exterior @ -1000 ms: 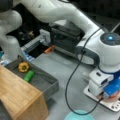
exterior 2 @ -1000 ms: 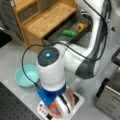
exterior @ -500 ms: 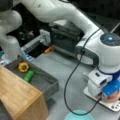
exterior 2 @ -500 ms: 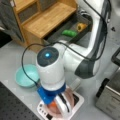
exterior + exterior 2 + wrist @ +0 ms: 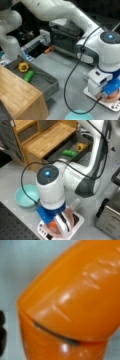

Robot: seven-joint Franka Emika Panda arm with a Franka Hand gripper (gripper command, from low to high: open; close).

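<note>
The gripper [image 5: 55, 226] is down over a pink plate [image 5: 71, 216] on a white scale [image 5: 78, 218] at the near right, right above an orange object [image 5: 72, 305] that fills the wrist view; its jaws are closing but not yet shut. This close, a careless push could shove the orange object off the plate or jolt the scale. Further left, the teal bowl [image 5: 26, 196] and trailing black cable [image 5: 71, 77] could snag; the grey tray [image 5: 47, 77] with the green [image 5: 28, 75] and yellow [image 5: 23, 66] vegetables lies well apart

Carrot [image 5: 110, 95] seemingly on scale [image 5: 110, 103], beside bowl [image 5: 78, 116].
</note>
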